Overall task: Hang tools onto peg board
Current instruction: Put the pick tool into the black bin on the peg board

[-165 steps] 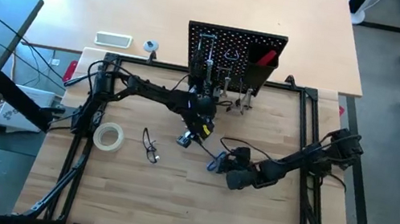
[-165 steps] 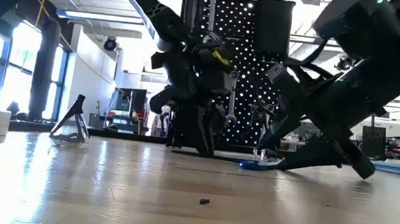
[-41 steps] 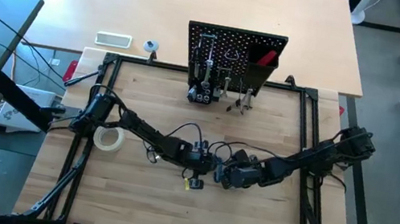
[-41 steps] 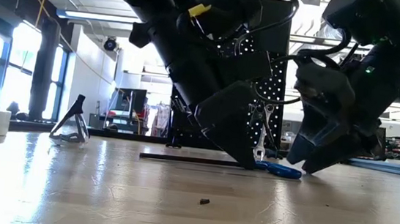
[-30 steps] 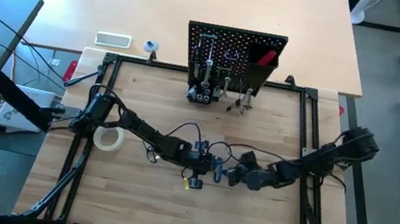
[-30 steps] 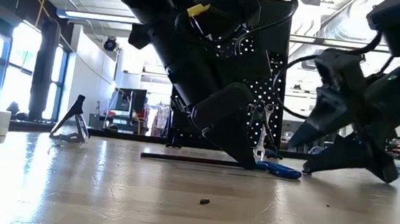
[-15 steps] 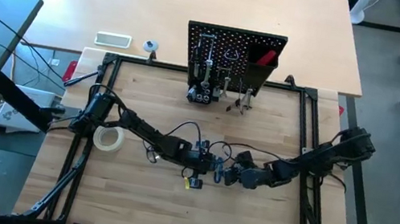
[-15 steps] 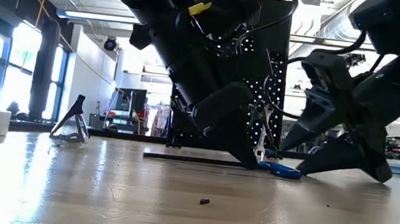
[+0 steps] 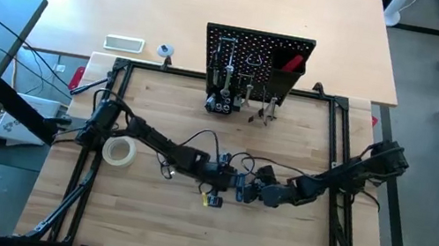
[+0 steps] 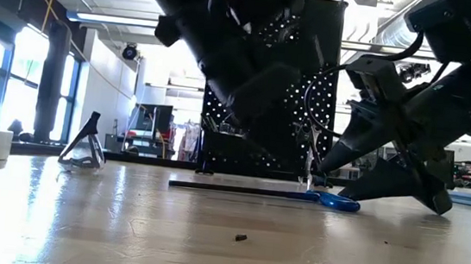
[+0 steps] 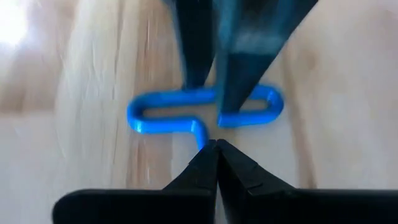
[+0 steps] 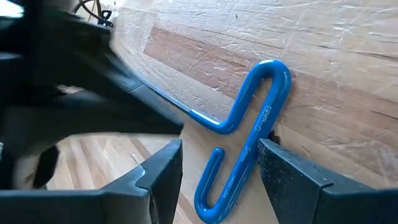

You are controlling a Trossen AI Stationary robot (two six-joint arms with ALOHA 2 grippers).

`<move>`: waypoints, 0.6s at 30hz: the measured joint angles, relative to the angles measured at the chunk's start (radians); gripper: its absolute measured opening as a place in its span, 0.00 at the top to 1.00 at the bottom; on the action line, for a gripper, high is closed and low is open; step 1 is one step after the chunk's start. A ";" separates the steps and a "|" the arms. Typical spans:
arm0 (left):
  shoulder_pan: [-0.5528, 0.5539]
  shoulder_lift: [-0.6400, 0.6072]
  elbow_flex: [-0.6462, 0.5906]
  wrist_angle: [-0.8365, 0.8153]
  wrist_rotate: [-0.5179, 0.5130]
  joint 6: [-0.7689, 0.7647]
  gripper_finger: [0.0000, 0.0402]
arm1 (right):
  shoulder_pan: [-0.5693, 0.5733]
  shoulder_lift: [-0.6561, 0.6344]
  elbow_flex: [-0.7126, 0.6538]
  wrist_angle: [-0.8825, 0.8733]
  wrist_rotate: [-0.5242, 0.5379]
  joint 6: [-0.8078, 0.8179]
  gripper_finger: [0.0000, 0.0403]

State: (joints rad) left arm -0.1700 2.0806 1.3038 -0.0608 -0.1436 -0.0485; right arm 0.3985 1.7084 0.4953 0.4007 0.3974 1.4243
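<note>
Since a second ago the half-open right gripper (image 9: 246, 189) has closed in at 3 o'clock of the blue-handled metal hex key (image 12: 245, 140), flat mid-desk by the shut left gripper (image 9: 232, 180): pickup pending.

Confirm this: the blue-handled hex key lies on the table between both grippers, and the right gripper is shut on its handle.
Not quite. The right gripper is open, fingers either side of the blue-handled hex key, as the right wrist view shows. The key does lie on the table.

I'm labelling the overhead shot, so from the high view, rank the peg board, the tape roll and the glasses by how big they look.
1. peg board, clearly largest.
2. tape roll.
3. glasses, thin-framed; they span about as far as the roll but cover less, so this ranking is unsure.
</note>
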 joint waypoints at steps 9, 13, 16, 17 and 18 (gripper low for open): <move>0.007 0.025 0.000 0.007 0.000 -0.007 0.84 | 0.001 0.000 0.000 0.000 0.017 0.009 0.50; 0.009 0.038 0.000 0.024 -0.021 0.001 0.70 | 0.001 0.000 0.000 -0.001 0.017 0.008 0.50; 0.021 0.059 0.000 0.039 0.022 -0.022 0.64 | 0.001 0.000 0.000 -0.003 0.018 0.007 0.50; 0.023 0.062 0.001 0.042 0.034 -0.034 0.63 | 0.001 0.000 0.000 -0.003 0.018 0.007 0.50; 0.026 0.067 0.001 0.047 0.042 -0.040 0.63 | 0.001 0.000 -0.001 -0.003 0.019 0.006 0.50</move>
State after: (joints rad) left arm -0.1438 2.1479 1.3045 -0.0139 -0.1019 -0.0888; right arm 0.4000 1.7084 0.4948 0.3980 0.4162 1.4304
